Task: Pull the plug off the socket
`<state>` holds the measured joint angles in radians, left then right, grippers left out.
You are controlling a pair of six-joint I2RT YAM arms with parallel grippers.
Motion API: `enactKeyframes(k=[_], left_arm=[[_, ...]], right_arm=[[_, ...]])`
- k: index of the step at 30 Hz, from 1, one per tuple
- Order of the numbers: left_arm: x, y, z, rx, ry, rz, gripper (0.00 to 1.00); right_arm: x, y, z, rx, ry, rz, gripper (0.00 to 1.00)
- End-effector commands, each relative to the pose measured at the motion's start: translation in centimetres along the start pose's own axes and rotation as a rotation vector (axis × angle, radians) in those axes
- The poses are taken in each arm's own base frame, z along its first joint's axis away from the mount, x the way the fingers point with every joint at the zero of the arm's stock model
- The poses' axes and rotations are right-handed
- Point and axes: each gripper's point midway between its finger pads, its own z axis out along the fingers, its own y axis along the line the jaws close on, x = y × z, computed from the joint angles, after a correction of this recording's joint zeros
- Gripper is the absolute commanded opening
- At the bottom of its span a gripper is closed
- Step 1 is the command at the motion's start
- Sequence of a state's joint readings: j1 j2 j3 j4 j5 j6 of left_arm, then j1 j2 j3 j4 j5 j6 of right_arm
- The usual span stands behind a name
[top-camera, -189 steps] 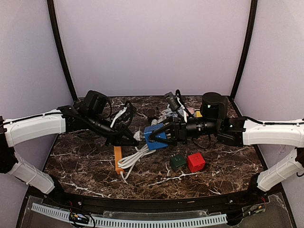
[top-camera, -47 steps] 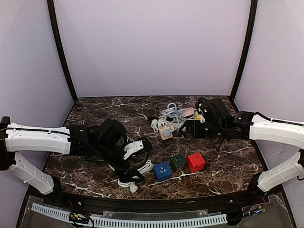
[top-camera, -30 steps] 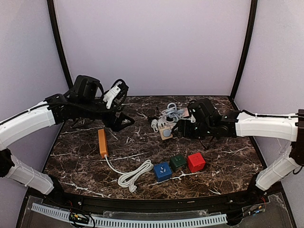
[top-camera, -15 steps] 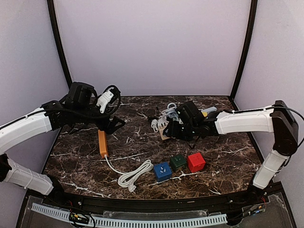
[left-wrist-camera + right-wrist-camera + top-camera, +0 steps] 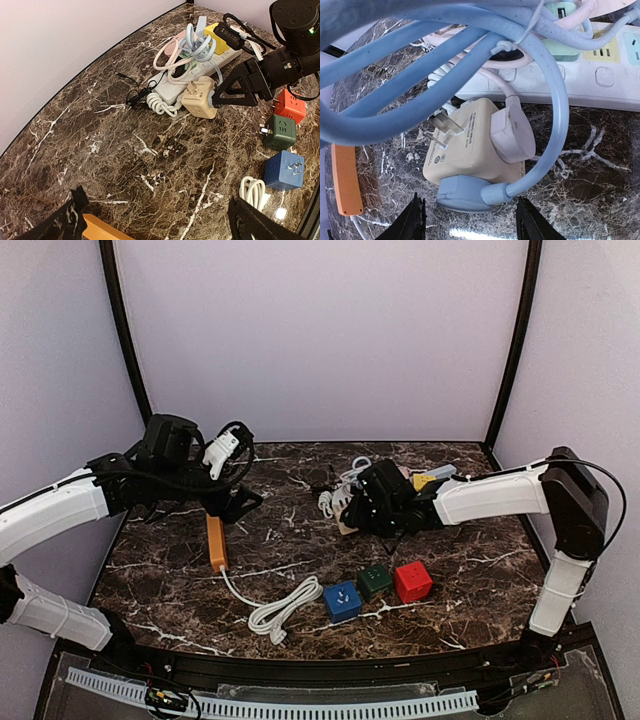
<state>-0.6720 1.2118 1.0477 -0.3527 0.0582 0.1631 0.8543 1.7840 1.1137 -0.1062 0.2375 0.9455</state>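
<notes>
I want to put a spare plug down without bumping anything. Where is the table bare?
The table is bare between the orange power strip and the beige adapter, and to the right of the red cube. The back middle is crowded with tangled power strips and cables. The front holds the white cord, blue cube and green cube.

Marble table (image 5: pixel 180 580) w/ beige socket (image 5: pixel 201 100), orange strip (image 5: pixel 216 542), 3 colored cubes (image 5: pixel 375 582) (front row).
</notes>
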Motion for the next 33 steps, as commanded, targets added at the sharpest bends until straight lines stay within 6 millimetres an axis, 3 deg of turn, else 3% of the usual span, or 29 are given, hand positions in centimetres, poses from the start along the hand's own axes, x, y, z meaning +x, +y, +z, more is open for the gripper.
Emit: enactKeyframes(k=[1, 10, 23, 30, 33], left_arm=[[0.4, 0.2, -0.3, -0.010, 0.001, 0.009, 0.99], [0.5, 0.0, 0.0, 0.001, 0.006, 0.006, 0.99], [0.5, 0.1, -0.1, -0.005, 0.007, 0.010, 0.99], [0.6, 0.2, -0.1, -0.012, 0.005, 0.012, 0.99], [0.7, 0.2, 0.0, -0.014, 0.009, 0.012, 0.99]], right_arm=[[-1.0, 0.8, 0.8, -0.009, -0.045, 0.037, 0.54], [-1.0, 0.9, 1.8, -0.008, -0.050, 0.050, 0.53], [-0.9, 0.2, 3.0, 0.038, -0.062, 0.079, 0.39], [-1.2, 0.3, 2.5, 0.027, -0.071, 0.074, 0.17], [-1.5, 1.0, 1.8, -0.007, -0.072, 0.033, 0.00]])
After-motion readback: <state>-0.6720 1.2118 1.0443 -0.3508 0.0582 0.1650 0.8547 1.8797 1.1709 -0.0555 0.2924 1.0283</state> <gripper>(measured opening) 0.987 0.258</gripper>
